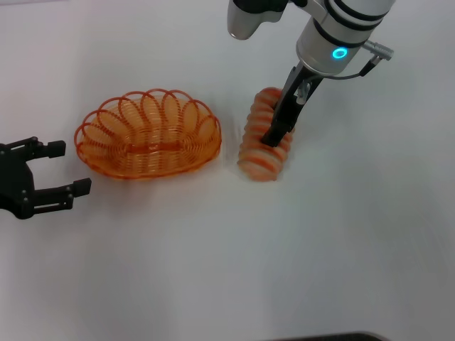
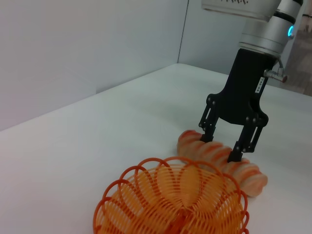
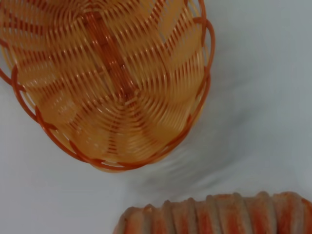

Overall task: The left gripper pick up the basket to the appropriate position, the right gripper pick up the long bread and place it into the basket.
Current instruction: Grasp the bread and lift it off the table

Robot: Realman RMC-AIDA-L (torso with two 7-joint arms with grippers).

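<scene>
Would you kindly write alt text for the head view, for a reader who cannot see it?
The right gripper is over the long bread lying on the white table, fingers open along its length. The empty orange wire basket sits beside it, and the left gripper waits open nearby.

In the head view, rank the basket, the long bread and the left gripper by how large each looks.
1. basket, clearly the largest.
2. left gripper, as far as it shows; it is cut off at the frame edge, so its rank against the bread is unsure.
3. long bread, partly covered by the right gripper.
</scene>
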